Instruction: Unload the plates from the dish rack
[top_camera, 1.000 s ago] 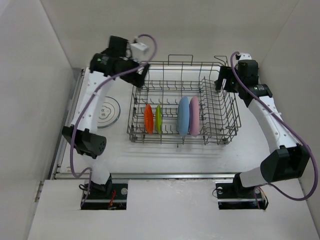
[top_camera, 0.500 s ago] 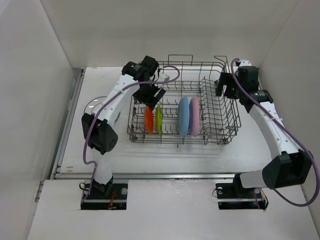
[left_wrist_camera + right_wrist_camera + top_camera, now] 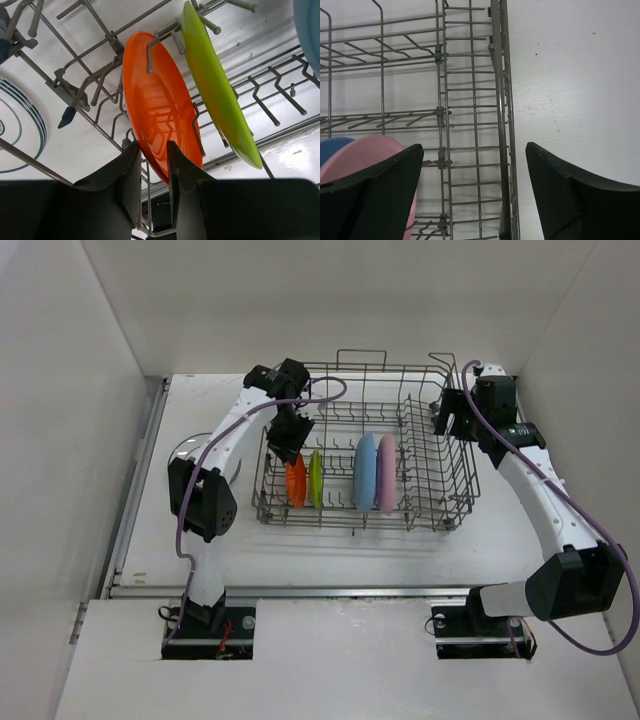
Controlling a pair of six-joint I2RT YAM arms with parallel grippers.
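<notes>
The rack (image 3: 500, 100) was grey. Orange plate (image 3: 160, 110), lime-green plate (image 3: 220, 95), light-blue plate (image 3: 364, 472), pink plate (image 3: 387, 472); the white plate (image 3: 20, 127) bore dark rings.

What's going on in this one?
The left gripper is down in the dish rack, its fingers on either side of the rim of the orange plate and apparently closed on it. The plate is not yet lifted. The lime-green plate, light-blue plate and pink plate stand in their slots. A white patterned plate lies on the table beside the rack. The right gripper hovers open over the rack's right wall.
</notes>
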